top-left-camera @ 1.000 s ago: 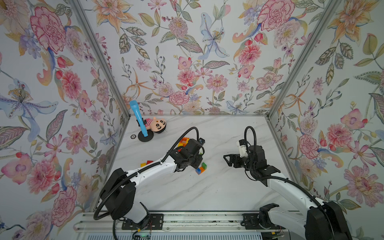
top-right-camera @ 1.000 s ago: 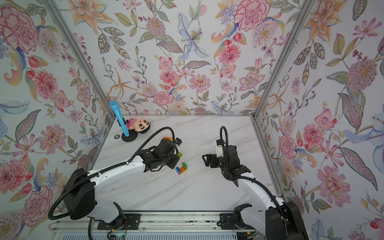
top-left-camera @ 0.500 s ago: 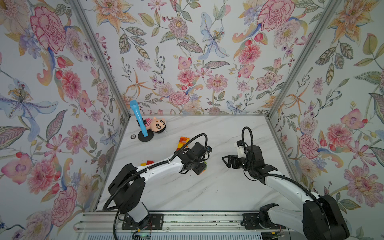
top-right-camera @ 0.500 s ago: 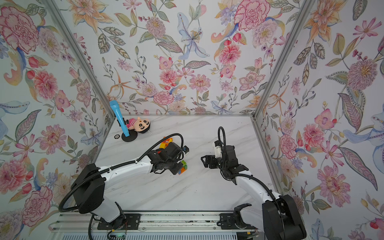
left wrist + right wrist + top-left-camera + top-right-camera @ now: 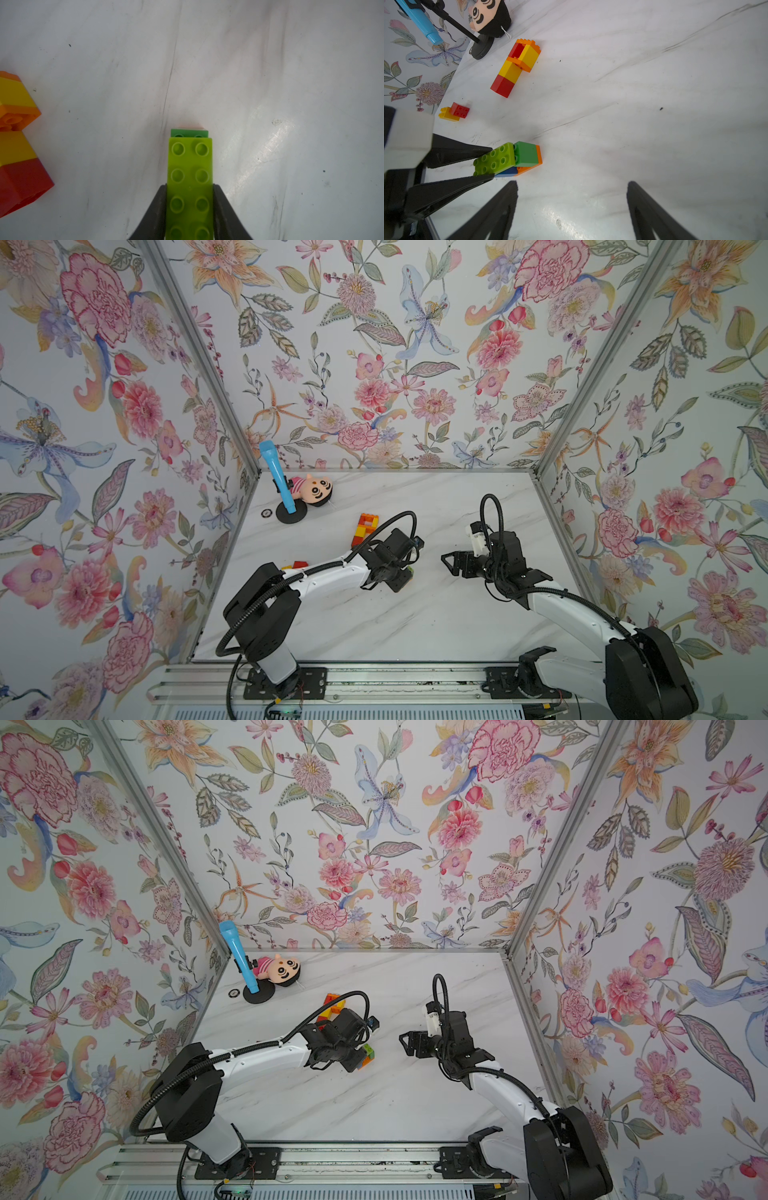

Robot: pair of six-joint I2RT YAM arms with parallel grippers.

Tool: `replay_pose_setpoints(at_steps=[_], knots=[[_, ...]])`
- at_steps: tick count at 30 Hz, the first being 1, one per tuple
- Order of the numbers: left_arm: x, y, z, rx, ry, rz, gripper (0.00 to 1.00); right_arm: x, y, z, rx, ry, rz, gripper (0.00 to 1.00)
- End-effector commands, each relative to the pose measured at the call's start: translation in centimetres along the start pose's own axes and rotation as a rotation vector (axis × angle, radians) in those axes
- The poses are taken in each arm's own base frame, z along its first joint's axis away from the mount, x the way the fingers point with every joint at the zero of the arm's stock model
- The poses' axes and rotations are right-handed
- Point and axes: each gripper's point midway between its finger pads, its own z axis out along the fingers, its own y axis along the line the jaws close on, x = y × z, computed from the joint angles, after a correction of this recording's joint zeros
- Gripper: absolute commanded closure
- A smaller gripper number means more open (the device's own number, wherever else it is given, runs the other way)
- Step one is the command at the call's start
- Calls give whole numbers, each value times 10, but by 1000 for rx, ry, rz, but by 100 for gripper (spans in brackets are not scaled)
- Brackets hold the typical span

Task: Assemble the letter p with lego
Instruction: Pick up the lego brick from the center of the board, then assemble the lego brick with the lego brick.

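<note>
Lime brick (image 5: 190,176) cut off at picture edge in left wrist view; blue brick (image 5: 507,172) mostly hidden beneath it.

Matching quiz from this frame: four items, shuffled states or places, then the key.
Items:
1. lime brick
2. right gripper
3. plush doll
4. small red brick

States or places:
A. open, holding nothing
B. lying beside the black stand
C. clamped in the left gripper
D. against a yellow brick

Pairs: 1-C, 2-A, 3-B, 4-D
</note>
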Motion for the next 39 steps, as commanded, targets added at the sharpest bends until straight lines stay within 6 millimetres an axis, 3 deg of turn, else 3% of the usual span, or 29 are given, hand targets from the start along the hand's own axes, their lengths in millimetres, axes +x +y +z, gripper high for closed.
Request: replay_pose_setpoints(at_steps=[1, 26, 39], knots=[[5, 0, 5, -20, 4, 8, 83, -15, 10, 0, -27, -30, -12, 16], [29, -2, 16, -12, 17, 3, 82, -18, 28, 10, -59, -20, -34, 16], [38, -7, 23, 16, -3, -3, 86, 6, 59, 48, -186, 73, -11, 17]])
